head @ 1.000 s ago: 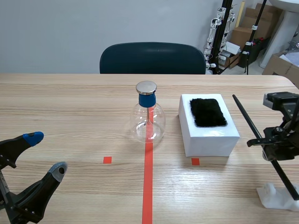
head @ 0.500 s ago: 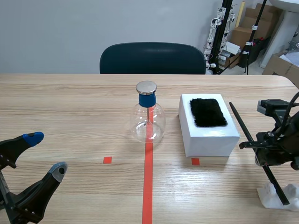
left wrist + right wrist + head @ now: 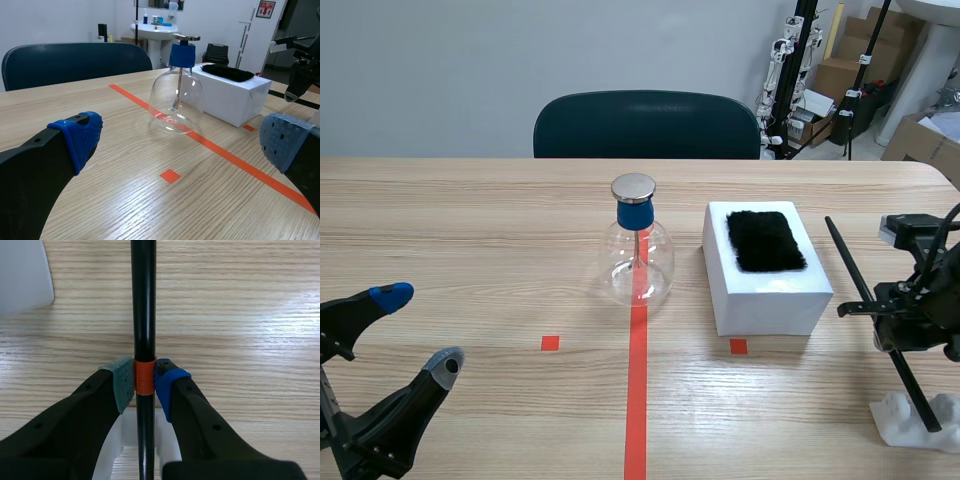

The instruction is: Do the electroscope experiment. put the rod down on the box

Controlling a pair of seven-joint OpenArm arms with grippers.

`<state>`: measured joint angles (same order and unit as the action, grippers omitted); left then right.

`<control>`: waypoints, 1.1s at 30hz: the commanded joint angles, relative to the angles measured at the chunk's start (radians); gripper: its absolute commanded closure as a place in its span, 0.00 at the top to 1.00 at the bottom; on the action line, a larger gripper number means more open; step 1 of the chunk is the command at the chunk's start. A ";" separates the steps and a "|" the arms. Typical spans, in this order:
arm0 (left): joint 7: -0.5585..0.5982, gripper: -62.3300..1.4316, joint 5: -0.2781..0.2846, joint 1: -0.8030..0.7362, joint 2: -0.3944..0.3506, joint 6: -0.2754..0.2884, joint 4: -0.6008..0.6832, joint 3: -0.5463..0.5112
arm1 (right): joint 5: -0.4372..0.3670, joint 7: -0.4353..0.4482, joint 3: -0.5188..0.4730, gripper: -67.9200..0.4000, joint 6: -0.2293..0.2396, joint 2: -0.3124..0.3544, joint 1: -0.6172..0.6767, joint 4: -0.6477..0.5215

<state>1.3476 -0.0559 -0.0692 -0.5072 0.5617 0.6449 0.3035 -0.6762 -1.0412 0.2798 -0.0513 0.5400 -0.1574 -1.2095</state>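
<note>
Rod [image 3: 850, 265], thin and black, is held slanted above a wide wooden surface [image 3: 470, 230], to the right of the white box [image 3: 765, 295] and apart from it. A dark blue chair [image 3: 645, 125] stands at the surface's far edge. The box lies just right of the middle, with a black furry pad [image 3: 765, 240] on its top. Just left of the box, on the long orange-red line, stands the glass flask [image 3: 637, 265], with a blue collar and a flat metal disc on top. The left tool [image 3: 418, 330] sits low at the near left, its fingers spread wide with nothing between them, well apart from the flask. The right tool [image 3: 900, 325] is clenched on the rod, its pads pressing an orange band [image 3: 143, 376] on the shaft. The rod's upper end points away toward the far right of the box, and its lower end is over a small white stand [image 3: 900, 420] at the near right edge.
</note>
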 commanded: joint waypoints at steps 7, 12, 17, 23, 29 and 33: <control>0.017 1.00 0.010 0.003 -0.006 0.003 0.008 -0.006 | 0.019 -0.004 0.012 0.36 -0.001 0.003 -0.026 -0.011; 0.017 1.00 0.010 0.003 -0.006 0.003 0.008 -0.006 | 0.019 0.001 0.012 0.56 -0.002 0.003 -0.026 -0.011; 0.017 1.00 0.010 0.003 -0.006 0.003 0.008 -0.006 | 0.018 0.037 0.012 0.79 -0.004 0.003 -0.026 -0.011; 0.017 1.00 0.010 0.003 -0.006 0.003 0.008 -0.006 | 0.018 0.042 0.012 1.00 -0.003 0.003 -0.025 -0.011; 0.017 1.00 0.010 0.003 -0.006 0.003 0.008 -0.006 | 0.018 0.043 0.012 1.00 0.000 0.003 -0.020 -0.011; 0.017 1.00 0.010 0.003 -0.006 0.003 0.008 -0.006 | 0.011 0.066 0.012 1.00 0.000 0.017 -0.008 -0.022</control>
<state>1.3476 -0.0559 -0.0692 -0.5072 0.5617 0.6449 0.3035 -0.6594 -0.9890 0.2977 -0.0513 0.5381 -0.1555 -1.2102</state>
